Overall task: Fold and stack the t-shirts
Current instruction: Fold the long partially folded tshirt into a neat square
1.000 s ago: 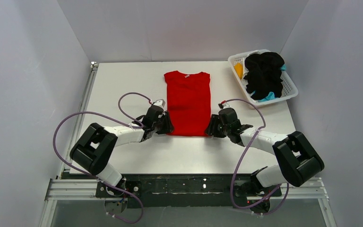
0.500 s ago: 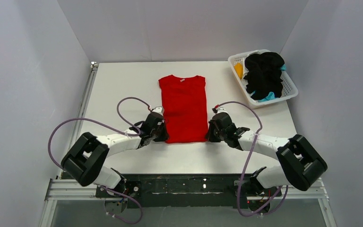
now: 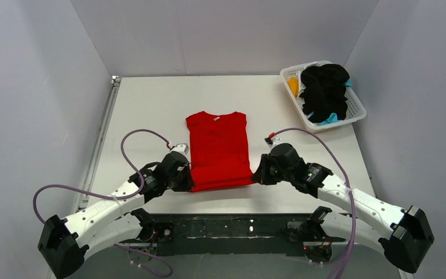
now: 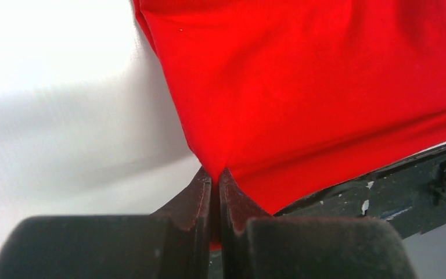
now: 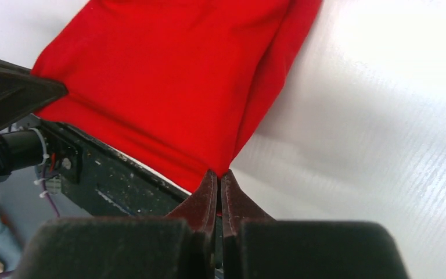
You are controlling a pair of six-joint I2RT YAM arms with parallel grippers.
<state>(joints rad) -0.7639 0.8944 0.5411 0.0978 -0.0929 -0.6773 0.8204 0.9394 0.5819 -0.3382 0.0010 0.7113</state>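
A red t-shirt (image 3: pixel 218 148), folded into a narrow strip with its collar at the far end, lies on the white table (image 3: pixel 151 104). My left gripper (image 3: pixel 189 181) is shut on its near left hem corner, and the red cloth (image 4: pixel 302 87) runs pinched into the tips (image 4: pixel 215 174). My right gripper (image 3: pixel 257 175) is shut on the near right hem corner (image 5: pixel 220 172), with red cloth (image 5: pixel 168 75) stretching away from it. The hem is lifted slightly near the table's front edge. More t-shirts, black (image 3: pixel 324 90), orange-yellow (image 3: pixel 293 85) and teal (image 3: pixel 327 120), sit piled in the basket.
The white lattice basket (image 3: pixel 356 107) stands at the table's far right corner. The black front rail (image 3: pixel 226 226) with the arm bases runs along the near edge, just below the shirt's hem. Grey walls close in left, right and behind.
Both grippers closed on the hem corners and drew the red t-shirt toward the near edge and slightly left. Both arms have pulled back and stretched out sideways.
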